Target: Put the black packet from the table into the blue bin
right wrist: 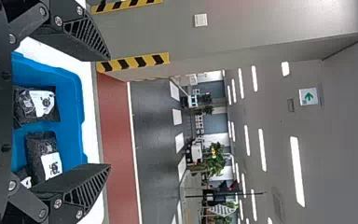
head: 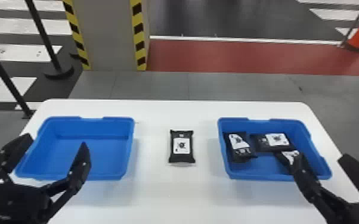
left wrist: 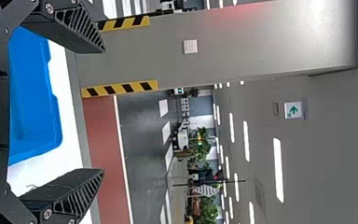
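Black packet (head: 181, 146) lies between blue bins (head: 95, 155).
Left gripper (head: 56, 142) and right gripper (head: 322, 158) gape wide; right bin (head: 262, 176) holds packets (head: 274, 142); striped pillar (head: 110, 35) behind.

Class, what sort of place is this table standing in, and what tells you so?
Probably an indoor car park or similar hall: a grey pillar with yellow-and-black striped edges, broad white painted floor bars, and long white ceiling lights.

- Left pincer (head: 56, 141): near left, its two black fingers spread wide, tips pointing toward the far side.
- Right pincer (head: 322, 157): near right, well apart from the left one, fingers likewise parted, tips also pointing far.
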You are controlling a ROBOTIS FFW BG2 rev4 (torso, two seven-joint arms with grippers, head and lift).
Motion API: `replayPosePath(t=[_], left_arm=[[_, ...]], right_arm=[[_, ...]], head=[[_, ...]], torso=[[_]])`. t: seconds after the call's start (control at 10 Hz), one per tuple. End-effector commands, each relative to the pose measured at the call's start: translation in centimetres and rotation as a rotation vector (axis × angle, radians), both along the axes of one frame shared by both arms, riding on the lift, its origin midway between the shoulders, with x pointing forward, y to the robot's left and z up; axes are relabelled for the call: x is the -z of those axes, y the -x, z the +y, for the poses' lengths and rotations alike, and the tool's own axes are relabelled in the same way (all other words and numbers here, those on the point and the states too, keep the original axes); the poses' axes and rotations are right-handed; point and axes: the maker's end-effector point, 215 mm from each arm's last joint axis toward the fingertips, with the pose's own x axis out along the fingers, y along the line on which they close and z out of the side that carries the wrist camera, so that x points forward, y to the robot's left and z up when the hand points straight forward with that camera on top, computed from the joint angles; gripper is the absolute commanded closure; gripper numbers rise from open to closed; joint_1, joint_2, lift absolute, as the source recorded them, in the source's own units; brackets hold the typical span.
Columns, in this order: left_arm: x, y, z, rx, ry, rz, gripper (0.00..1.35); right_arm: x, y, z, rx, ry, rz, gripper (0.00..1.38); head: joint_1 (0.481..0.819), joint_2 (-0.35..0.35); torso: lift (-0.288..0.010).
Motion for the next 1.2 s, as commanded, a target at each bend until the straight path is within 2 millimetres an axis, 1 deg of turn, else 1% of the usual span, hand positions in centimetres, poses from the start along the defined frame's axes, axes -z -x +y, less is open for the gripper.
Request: replayPosePath(t=[0.0, 0.5, 0.6, 0.7, 0.8, 0.9, 1.0, 1.1], left_arm=[[-0.1, 0.0, 0.0, 0.001, -0.002, -0.002, 0.11], [0.1, 0.1, 0.4, -0.009, 0.000, 0.002, 0.12], [0.0, 0.2, 0.4, -0.008, 0.001, -0.001, 0.11], [0.0, 0.2, 0.4, -0.009, 0.000, -0.001, 0.11], [-0.1, 0.2, 0.4, -0.009, 0.000, -0.003, 0.11], [0.0, 0.2, 0.4, -0.009, 0.002, -0.001, 0.11], [-0.1, 0.2, 0.3, -0.007, 0.003, -0.003, 0.11], [-0.1, 0.1, 0.2, -0.005, 0.003, -0.003, 0.11]], right_arm=[[0.1, 0.1, 0.1, -0.001, 0.001, 0.001, 0.22], [0.0, 0.0, 0.1, -0.002, 0.001, 0.001, 0.22], [-0.1, -0.2, 0.2, -0.005, 0.007, 0.004, 0.22], [0.3, -0.7, 0.3, -0.010, 0.003, 0.018, 0.22], [1.1, -1.5, 0.5, -0.023, -0.006, 0.041, 0.21], [3.1, -2.9, 1.2, -0.062, -0.025, 0.089, 0.21], [4.9, -5.1, 2.0, -0.119, -0.030, 0.118, 0.21], [5.9, -6.9, 2.7, -0.140, -0.005, 0.154, 0.21]], head=[[0.695, -0.031], [0.695, -0.025], [0.695, -0.024], [0.695, -0.023], [0.695, -0.021], [0.695, -0.017], [0.695, -0.006], [0.695, 0.003]], torso=[[-0.110], [-0.110], [-0.110], [-0.110], [-0.110], [-0.110], [-0.110], [-0.110]])
